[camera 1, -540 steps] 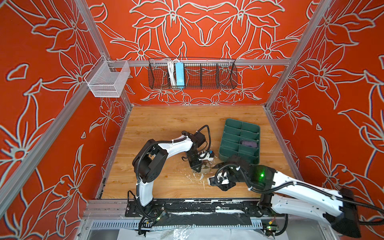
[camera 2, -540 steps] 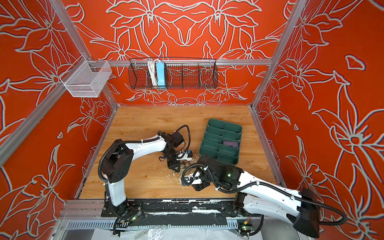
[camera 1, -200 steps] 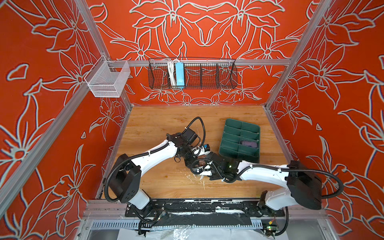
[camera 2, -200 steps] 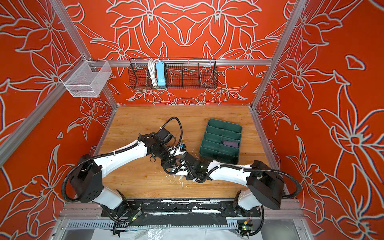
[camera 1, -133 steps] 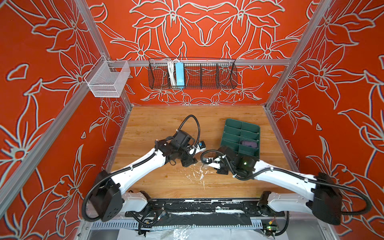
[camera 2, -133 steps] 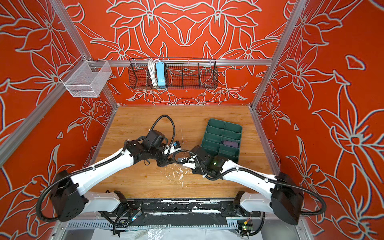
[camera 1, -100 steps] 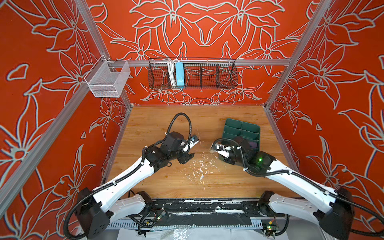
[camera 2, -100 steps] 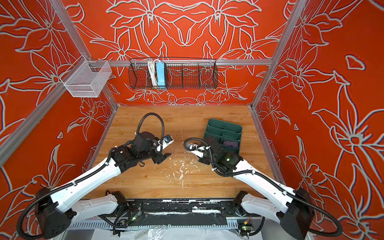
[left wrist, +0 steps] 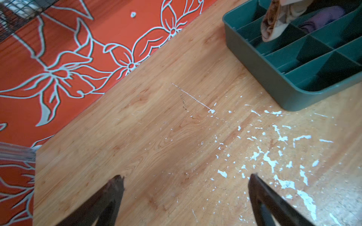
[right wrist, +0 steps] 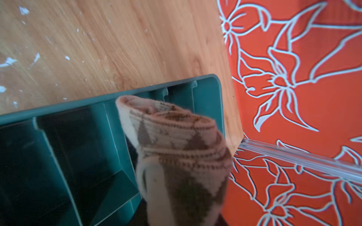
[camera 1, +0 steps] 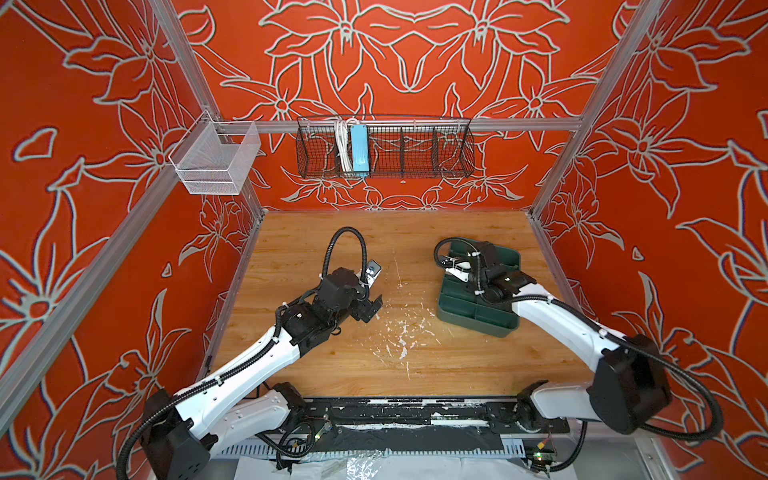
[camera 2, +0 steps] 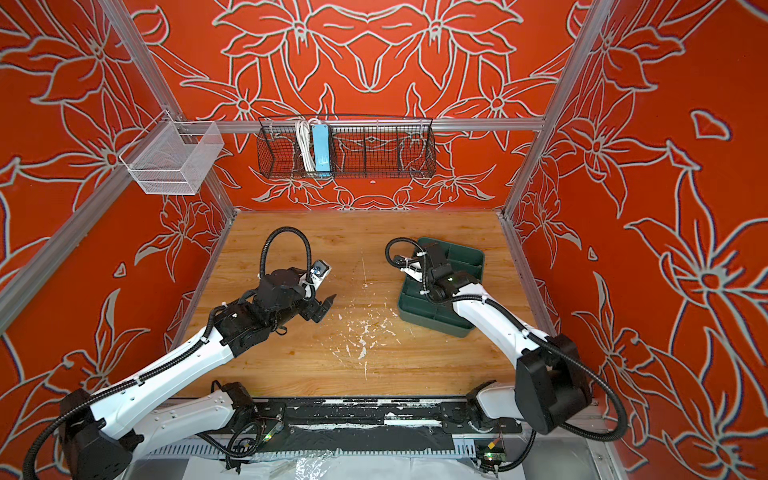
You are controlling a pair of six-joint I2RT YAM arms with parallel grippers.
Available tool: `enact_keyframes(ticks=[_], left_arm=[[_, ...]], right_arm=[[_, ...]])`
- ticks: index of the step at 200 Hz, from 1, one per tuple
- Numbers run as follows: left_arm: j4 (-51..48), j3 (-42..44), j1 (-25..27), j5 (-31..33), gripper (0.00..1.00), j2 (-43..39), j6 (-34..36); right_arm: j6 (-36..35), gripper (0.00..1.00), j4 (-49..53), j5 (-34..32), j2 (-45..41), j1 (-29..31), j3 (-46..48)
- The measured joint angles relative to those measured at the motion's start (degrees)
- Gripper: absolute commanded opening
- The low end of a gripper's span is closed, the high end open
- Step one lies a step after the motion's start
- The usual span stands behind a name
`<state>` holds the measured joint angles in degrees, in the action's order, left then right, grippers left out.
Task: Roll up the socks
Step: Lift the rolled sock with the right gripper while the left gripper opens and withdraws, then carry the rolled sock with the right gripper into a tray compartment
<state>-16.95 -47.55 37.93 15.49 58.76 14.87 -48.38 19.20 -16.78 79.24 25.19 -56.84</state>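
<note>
Over the dark green divided tray (right wrist: pixel 58 109), the right gripper (camera 1: pixel 454 270) is clamped on the rolled argyle sock (right wrist: pixel 176 156); the purple sock (left wrist: pixel 323 18) (also rolled) lies in a tray compartment. The left gripper (left wrist: pixel 186 177) hangs spread wide above the wooden table (left wrist: pixel 156 137).

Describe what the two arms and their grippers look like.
The left arm and right arm have white shells with bulky black joints and black wrists. Ribbed black cables loop off each wrist, tied with white zip ties. The left gripper has two dark, tapering fingers; the right gripper is mostly hidden.
</note>
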Motion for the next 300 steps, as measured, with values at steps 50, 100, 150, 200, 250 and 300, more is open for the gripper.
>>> enact_keyframes(ticks=[50,100,150,200,250,300], left_arm=[[-0.3,0.0,0.0,5.2,0.97,3.9,-1.1],[-0.3,0.0,0.0,5.5,0.97,4.5,-1.2],[-0.4,0.0,0.0,5.5,0.97,4.7,-1.2],[-0.5,0.0,0.0,5.5,0.97,4.9,-1.2],[-0.9,0.0,0.0,5.6,0.98,5.0,-1.2],[-0.8,0.0,-0.1,8.9,0.97,4.2,-1.7]], right_arm=[[-0.6,0.00,0.4,-2.4,5.5,-2.1,-3.3],[-1.1,0.00,1.2,-6.5,10.6,-4.3,-4.1],[0.7,0.00,3.5,-4.3,11.7,-3.1,-4.1],[2.9,0.00,5.5,2.5,13.8,0.3,-3.9],[2.1,0.00,14.2,16.3,21.6,0.2,-11.3],[2.1,0.00,24.4,27.3,35.1,1.2,-28.6]])
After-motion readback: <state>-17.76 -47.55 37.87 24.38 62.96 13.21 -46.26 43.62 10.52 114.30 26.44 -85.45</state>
